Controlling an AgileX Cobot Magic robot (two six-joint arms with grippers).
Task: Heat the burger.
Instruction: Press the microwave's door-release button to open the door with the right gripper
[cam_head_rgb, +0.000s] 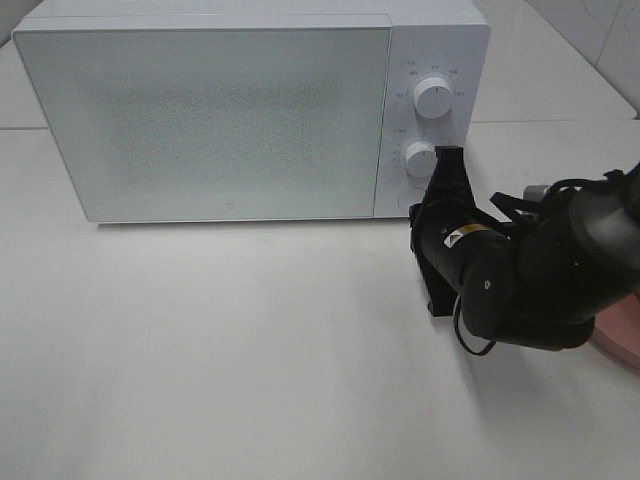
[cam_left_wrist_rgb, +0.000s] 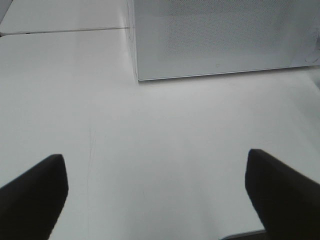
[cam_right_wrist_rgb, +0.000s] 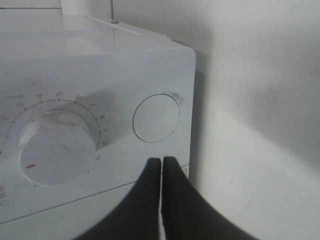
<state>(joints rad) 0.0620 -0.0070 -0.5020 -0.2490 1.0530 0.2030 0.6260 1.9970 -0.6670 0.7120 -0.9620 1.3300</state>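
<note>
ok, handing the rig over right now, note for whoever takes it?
Left gripper: open, empty, over the white table in front of the boxy white microwave.
Right gripper: shut, empty, pointed at the round white push button on the control panel, beside the lower dial; contact unclear.
Burger: in no view. Microwave door closed and opaque; cannot tell if it is inside. Edge of a round pink plate shows behind the right arm, no burger on that part.
Done: unclear. Left: likely press that button, then confirm where the burger is.
</note>
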